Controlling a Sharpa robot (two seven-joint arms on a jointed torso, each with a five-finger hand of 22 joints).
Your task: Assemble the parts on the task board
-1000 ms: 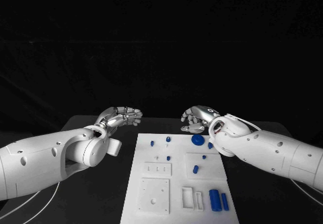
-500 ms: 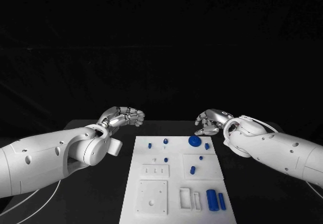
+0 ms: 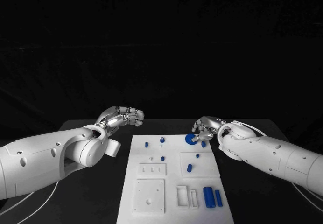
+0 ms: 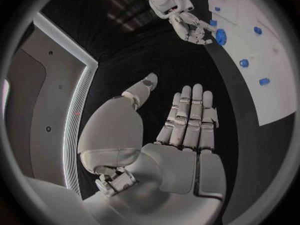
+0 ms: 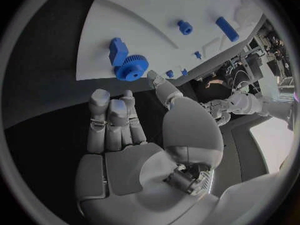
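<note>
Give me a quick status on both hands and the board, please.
Left hand open, off the white task board. Right hand open, fingers at the round blue gear, not gripping. Nothing in the way.

A white rectangular task board [image 3: 151, 196] is laid flat mid-table, with raised blocks and slots moulded into it. A round toothed blue gear [image 3: 191, 139] is seen at the far right corner with a small blue piece [image 3: 203, 144] just beside it. Little blue pegs [image 3: 162, 139] are dotted about the far half, and two blue cylinders [image 3: 208, 196] are laid side by side near the front right edge.
</note>
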